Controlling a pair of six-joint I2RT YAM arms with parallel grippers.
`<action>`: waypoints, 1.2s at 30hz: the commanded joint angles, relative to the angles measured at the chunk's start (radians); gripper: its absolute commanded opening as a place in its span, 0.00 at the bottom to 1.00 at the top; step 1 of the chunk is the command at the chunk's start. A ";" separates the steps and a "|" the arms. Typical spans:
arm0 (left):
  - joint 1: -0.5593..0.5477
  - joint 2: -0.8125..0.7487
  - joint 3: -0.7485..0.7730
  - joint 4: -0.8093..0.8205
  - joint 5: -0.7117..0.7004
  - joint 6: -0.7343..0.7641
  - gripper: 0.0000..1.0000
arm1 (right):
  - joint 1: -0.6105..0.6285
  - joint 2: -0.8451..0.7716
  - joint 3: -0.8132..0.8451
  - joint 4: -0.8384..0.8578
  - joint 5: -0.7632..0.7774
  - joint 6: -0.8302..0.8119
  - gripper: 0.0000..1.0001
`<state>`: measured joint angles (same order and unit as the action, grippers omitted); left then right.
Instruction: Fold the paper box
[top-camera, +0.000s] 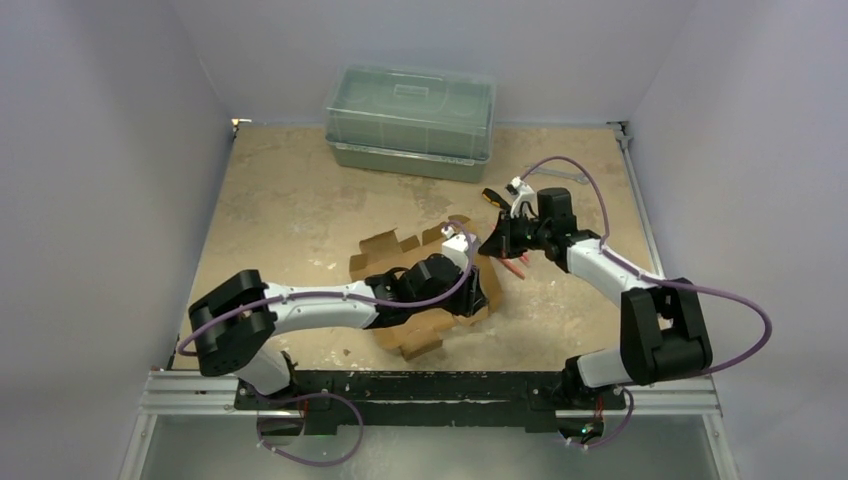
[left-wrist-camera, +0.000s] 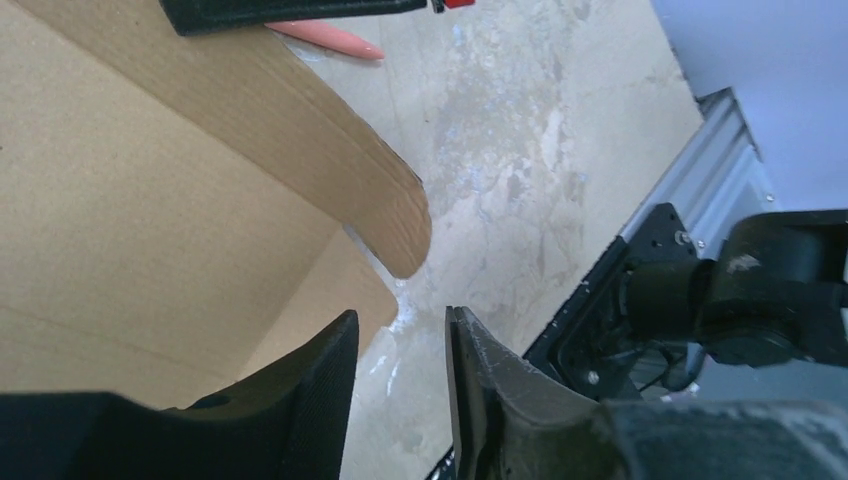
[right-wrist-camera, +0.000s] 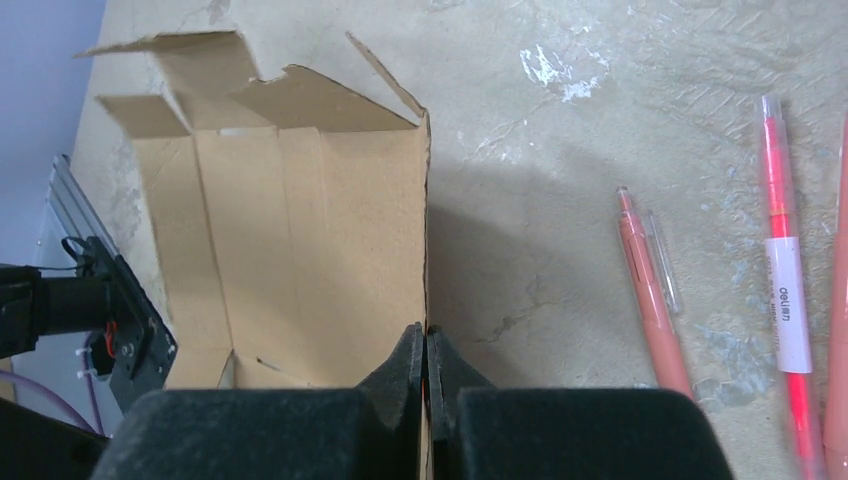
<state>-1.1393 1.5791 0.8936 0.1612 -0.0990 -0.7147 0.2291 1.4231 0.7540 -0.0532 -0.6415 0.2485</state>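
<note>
The brown paper box (top-camera: 415, 330) lies partly opened at the table's middle, under my left arm. In the right wrist view the paper box (right-wrist-camera: 290, 230) shows its inner panels and jagged far flaps. My right gripper (right-wrist-camera: 427, 330) is shut on the upright right wall edge of the box; it sits at the box's right side in the top view (top-camera: 493, 243). My left gripper (left-wrist-camera: 400, 315) is open, with only bare table between its fingers. It sits beside the box panel (left-wrist-camera: 150, 230) and a rounded flap (left-wrist-camera: 395, 205). In the top view the left gripper (top-camera: 462, 268) is over the box.
A large translucent green-grey lidded container (top-camera: 410, 120) stands at the back. Pink pens (right-wrist-camera: 648, 290) and a pink highlighter (right-wrist-camera: 785, 290) lie on the table right of the box; one pink pen (left-wrist-camera: 330, 40) shows in the left wrist view. The table's metal front rail (left-wrist-camera: 690, 170) is near.
</note>
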 joint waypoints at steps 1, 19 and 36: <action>0.018 -0.137 -0.051 0.076 0.047 0.032 0.38 | -0.011 -0.054 0.057 -0.022 0.003 -0.106 0.00; 0.218 -0.811 -0.253 -0.302 -0.255 0.167 0.99 | -0.209 -0.211 0.045 -0.161 -0.341 -0.443 0.00; 0.370 -0.802 -0.312 -0.206 -0.049 0.084 0.99 | -0.225 -0.227 0.082 -0.304 -0.443 -0.608 0.00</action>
<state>-0.8349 0.7689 0.5892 -0.1192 -0.2516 -0.6029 0.0097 1.2270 0.7929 -0.3286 -1.0328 -0.3065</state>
